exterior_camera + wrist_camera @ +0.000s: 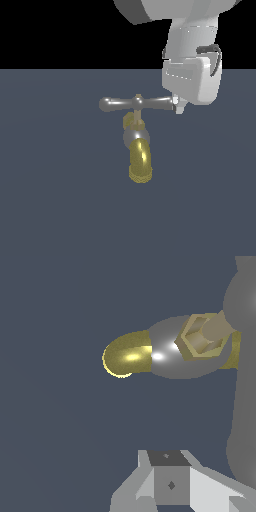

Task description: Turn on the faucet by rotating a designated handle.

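Observation:
The faucet [138, 150] stands on the dark floor, its brass-yellow spout [140, 160] curving down below a silver ball body. Across its top lies the handle [120, 104], a slim silver-grey crossbar with rounded ends. My gripper [179, 106] sits at the handle's end on the exterior view's right, right against it or just short of touching. In the wrist view the spout [127, 356], the silver ball and the brass hex stem [202, 336] show, with the handle [245, 381] as a grey bar beside my gripper [170, 468]. The fingers look closed together with nothing between them.
A flat dark blue-grey floor [50, 200] surrounds the faucet. My arm's white wrist housing [192, 75] hangs above the handle's end on the exterior view's right.

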Controlling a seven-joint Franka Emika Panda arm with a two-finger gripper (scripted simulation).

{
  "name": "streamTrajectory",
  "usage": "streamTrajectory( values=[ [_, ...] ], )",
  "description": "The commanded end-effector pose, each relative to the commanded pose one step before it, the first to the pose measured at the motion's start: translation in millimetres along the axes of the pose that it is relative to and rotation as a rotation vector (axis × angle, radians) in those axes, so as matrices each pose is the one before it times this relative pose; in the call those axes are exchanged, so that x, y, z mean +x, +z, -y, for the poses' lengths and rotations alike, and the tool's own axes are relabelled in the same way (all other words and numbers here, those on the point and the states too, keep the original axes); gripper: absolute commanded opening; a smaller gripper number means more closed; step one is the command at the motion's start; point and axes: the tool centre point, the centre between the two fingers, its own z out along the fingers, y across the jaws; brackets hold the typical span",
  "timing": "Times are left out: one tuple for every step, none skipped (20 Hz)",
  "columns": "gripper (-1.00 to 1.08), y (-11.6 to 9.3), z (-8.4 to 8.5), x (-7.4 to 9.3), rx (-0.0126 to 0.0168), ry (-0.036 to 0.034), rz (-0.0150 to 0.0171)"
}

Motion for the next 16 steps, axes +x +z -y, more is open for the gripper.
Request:
streamTrajectory(
  values=[
    [-1.0, 0.6, -0.68, -0.02, -0.00035, -0.00389, -0.00047],
    [-1.0, 0.0, 0.0, 0.0, 0.0, 0.0, 0.0],
    [-1.0, 0.0, 0.0, 0.0, 0.0, 0.0, 0.0],
    [-1.0, 0.0, 0.0, 0.0, 0.0, 0.0, 0.0],
    [-1.0, -0.09, 0.06, 0.22, 0.0, 0.0, 0.0],
    [-1.0, 0.0, -2.49, -0.34, 0.0, 0.0, 0.0],
    [-1.0, 0.0, -2.49, -0.34, 0.0, 0.0, 0.0],
    [-1.0, 0.0, -2.5, -0.34, 0.0, 0.0, 0.0],
    [-1.0, 0.0, -2.51, -0.34, 0.0, 0.0, 0.0],
    [-1.0, 0.0, -2.52, -0.34, 0.0, 0.0, 0.0],
    [-1.0, 0.0, -2.53, -0.34, 0.0, 0.0, 0.0],
    [-1.0, 0.0, -2.54, -0.35, 0.0, 0.0, 0.0],
    [-1.0, 0.0, -2.54, -0.35, 0.0, 0.0, 0.0],
    [-1.0, 0.0, -2.55, -0.35, 0.0, 0.0, 0.0],
    [-1.0, 0.0, -2.56, -0.35, 0.0, 0.0, 0.0],
    [-1.0, 0.0, -2.57, -0.35, 0.0, 0.0, 0.0]
  ],
)
